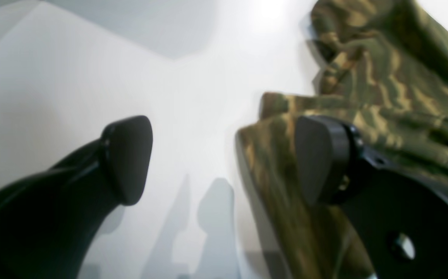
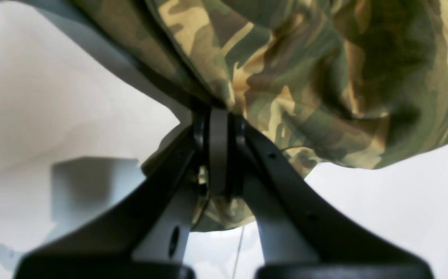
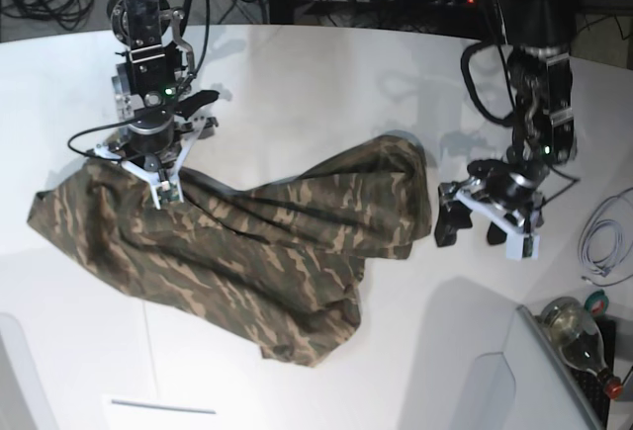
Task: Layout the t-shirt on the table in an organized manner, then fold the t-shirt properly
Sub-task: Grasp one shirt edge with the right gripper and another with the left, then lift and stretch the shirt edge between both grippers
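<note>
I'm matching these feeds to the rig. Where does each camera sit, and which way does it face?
Left wrist: on the left arm, looking past its open left pincer at the table and an edge of the t-shirt.
Right wrist: on the right arm, looking along the right pincer, shut on the t-shirt.
Base: overhead, looking down on both arms, the table and the crumpled t-shirt.
All three share the t-shirt.

A large smooth white table (image 3: 326, 104) is seen, its far edge curved. The camouflage t-shirt (image 3: 257, 242) is spread on it in a crumpled, creased heap, one end bunched and raised off the surface. Beyond the shirt's opposite end, near the table's edge, a coiled white cable (image 3: 605, 242) is laid. Nearer than the cable, a glass bottle (image 3: 579, 329) is seen at the table's corner.
</note>
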Controlling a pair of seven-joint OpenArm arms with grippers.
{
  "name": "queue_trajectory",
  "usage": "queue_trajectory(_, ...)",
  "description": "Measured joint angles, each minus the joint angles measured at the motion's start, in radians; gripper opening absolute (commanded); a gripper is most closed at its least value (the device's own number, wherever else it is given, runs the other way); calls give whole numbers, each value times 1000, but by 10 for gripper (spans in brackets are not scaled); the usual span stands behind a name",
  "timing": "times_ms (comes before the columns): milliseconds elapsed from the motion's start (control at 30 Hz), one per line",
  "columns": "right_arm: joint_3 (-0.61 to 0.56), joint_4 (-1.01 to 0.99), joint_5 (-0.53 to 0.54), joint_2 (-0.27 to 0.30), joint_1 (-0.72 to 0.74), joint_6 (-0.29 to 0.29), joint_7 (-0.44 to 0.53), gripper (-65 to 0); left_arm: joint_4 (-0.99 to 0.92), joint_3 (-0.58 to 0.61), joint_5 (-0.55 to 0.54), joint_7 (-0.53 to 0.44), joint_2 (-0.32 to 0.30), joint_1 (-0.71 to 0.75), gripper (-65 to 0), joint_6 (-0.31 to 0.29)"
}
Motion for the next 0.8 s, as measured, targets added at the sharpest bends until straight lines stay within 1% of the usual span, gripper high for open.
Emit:
queue_trajectory(67, 0, 0, 0, 0, -1, 0, 0, -650, -86, 0, -5, -6, 4, -60, -100, -35)
queue_trajectory(133, 0, 0, 1, 0, -1, 0, 0, -650, -171, 2, -3, -10, 12, -108, -100, -52)
queue_trajectory(200, 0, 0, 0, 0, -1, 0, 0, -650, -219, 2, -2, -6, 20, -126, -100, -52)
queue_trajectory(333, 0, 0, 1, 0, -1, 0, 0, -650, -241, 4, 10, -2, 36, -129, -104, -51)
queue_trajectory(400, 0, 0, 1, 1, -1, 0, 0, -650, -249, 51, 10, -5, 34, -133, -114, -48)
queue_trajectory(433, 0, 0, 1, 1, -1, 0, 0, -650, -262, 73, 9, -7, 33, -137, -138, -48)
queue_trajectory(467, 0, 0, 1, 1, -1, 0, 0, -650, -281, 98, 6, -11, 32, -141, -181, -48)
queue_trajectory(533, 0, 0, 1, 1, -1, 0, 0, -650, -312, 121, 6, -10, 40, -142, -290, -48)
queue_trajectory(567, 0, 0, 1, 1, -1, 0, 1, -650, -327, 124, 6, -7, 40, -142, -354, -48)
queue_trajectory(700, 0, 0, 1, 1, -1, 0, 0, -650, -333, 124, -3, -3, 34, -144, -599, -50)
queue_trajectory(733, 0, 0, 1, 1, -1, 0, 0, -650, -332, 124, -4, -3, 34, -145, -650, -50)
queue_trajectory(800, 0, 0, 1, 1, -1, 0, 0, -650, -294, 123, 4, 4, 34, -138, -650, -47)
